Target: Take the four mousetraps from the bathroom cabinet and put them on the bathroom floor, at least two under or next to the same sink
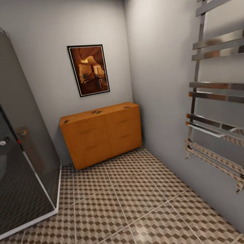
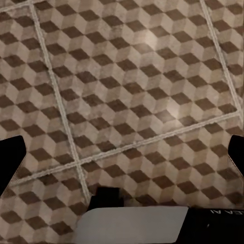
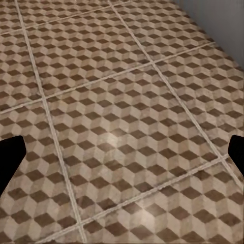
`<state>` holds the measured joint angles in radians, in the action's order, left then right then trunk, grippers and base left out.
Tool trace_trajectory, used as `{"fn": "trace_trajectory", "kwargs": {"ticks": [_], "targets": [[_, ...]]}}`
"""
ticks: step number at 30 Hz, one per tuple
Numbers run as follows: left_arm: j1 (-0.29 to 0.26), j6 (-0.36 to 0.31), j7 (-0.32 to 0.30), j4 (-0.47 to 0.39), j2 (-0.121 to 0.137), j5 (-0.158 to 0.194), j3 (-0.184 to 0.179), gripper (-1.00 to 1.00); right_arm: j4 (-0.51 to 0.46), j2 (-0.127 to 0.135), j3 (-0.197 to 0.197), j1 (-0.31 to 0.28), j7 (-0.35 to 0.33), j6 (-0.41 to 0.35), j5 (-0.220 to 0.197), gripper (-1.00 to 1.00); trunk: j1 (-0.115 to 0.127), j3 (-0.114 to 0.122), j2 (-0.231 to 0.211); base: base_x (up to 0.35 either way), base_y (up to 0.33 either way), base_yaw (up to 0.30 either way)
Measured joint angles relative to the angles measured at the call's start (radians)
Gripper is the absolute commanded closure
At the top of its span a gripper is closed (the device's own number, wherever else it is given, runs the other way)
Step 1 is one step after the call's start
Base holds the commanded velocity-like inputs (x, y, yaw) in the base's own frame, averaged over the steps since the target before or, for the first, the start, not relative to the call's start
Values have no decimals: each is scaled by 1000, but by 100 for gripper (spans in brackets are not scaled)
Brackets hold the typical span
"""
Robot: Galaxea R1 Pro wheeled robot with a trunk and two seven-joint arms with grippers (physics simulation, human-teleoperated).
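Observation:
The orange-brown cabinet (image 1: 102, 136) stands against the far wall in the corner, all drawers shut. Small flat mousetraps lie on its top: one near the left end (image 1: 65, 121), a close pair around the middle (image 1: 96, 112) and one near the right end (image 1: 127, 107). They are too small to make out in detail. The cube-patterned bathroom floor (image 1: 126, 210) stretches between me and the cabinet. My left gripper (image 2: 122, 152) and right gripper (image 3: 122, 152) both hang open over bare tiles, dark fingertips (image 2: 10, 152) (image 3: 10, 155) far apart with nothing between them. The bathroom sink is out of view.
A dark glass shower enclosure (image 1: 14, 152) fills the left side, its white base rim reaching onto the floor. A chrome towel rail (image 1: 223, 123) juts from the right wall. A framed picture (image 1: 88, 69) hangs above the cabinet.

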<state>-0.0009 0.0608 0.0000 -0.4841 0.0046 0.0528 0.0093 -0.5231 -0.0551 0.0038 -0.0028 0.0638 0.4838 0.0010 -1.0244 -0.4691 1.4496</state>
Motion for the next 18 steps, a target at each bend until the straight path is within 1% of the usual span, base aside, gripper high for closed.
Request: {"fn": "trace_trajectory", "kwargs": {"ticks": [11,14,18], "targets": [[0,0,0,7,0,0,0,-100,0,-1,0,0,0,0,0,-100,0,0,0,341,0,7],[0,0,0,8,0,0,1,-100,0,-1,0,0,0,0,0,-100,0,0,0,337,0,161],[0,0,0,8,0,0,0,-100,0,-2,0,0,0,0,0,-100,0,0,0,333,0,234]]}}
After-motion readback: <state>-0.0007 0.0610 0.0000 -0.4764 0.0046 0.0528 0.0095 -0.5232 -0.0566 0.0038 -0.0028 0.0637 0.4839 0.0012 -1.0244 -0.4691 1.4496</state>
